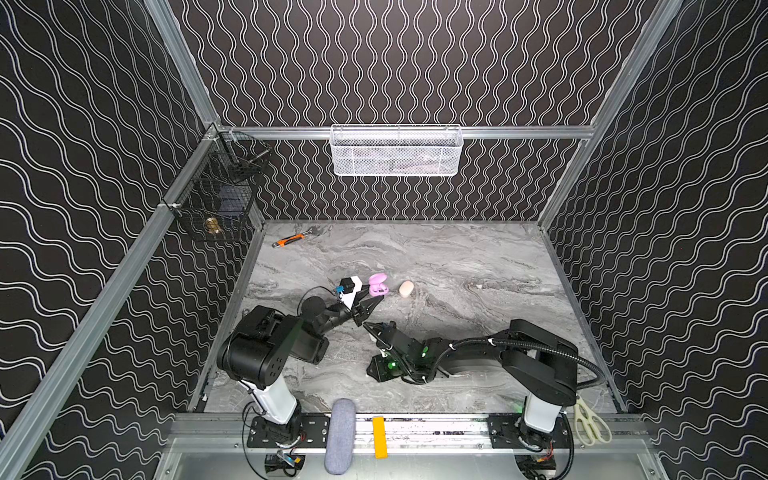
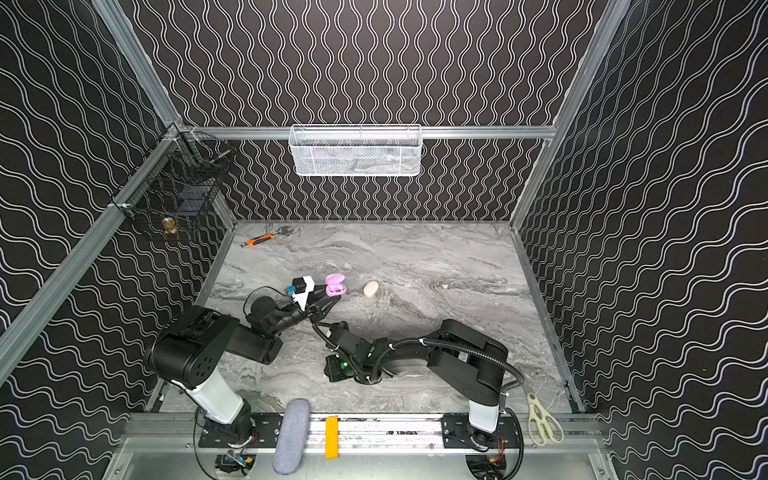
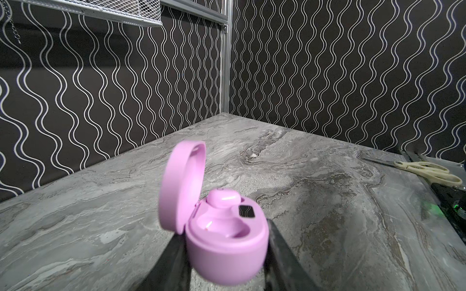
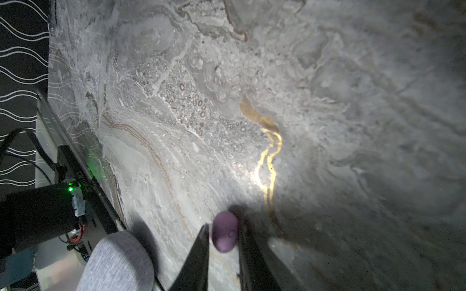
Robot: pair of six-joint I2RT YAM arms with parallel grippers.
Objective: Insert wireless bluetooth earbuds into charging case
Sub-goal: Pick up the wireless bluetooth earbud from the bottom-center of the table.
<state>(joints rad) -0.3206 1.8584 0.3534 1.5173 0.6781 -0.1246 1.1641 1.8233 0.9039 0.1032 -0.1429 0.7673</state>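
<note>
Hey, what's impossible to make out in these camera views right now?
Lilac earbud: in both top views, hidden at the right gripper; only the right wrist view shows it.
White mesh basket's contents: both top views, blurred behind the mesh.
Pale speck on the table: top views, too small to identify.
Cream case's inside: closed lid hides it.

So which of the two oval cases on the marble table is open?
The lilac-pink oval plastic case, lid hinged up; the cream oval plastic case beside it is shut.

The left gripper [image 3: 224, 230] reaches far, clamped on the pink case [image 3: 227, 259]. The low right gripper [image 4: 223, 228] is closing on a lilac earbud [image 4: 224, 234].
</note>
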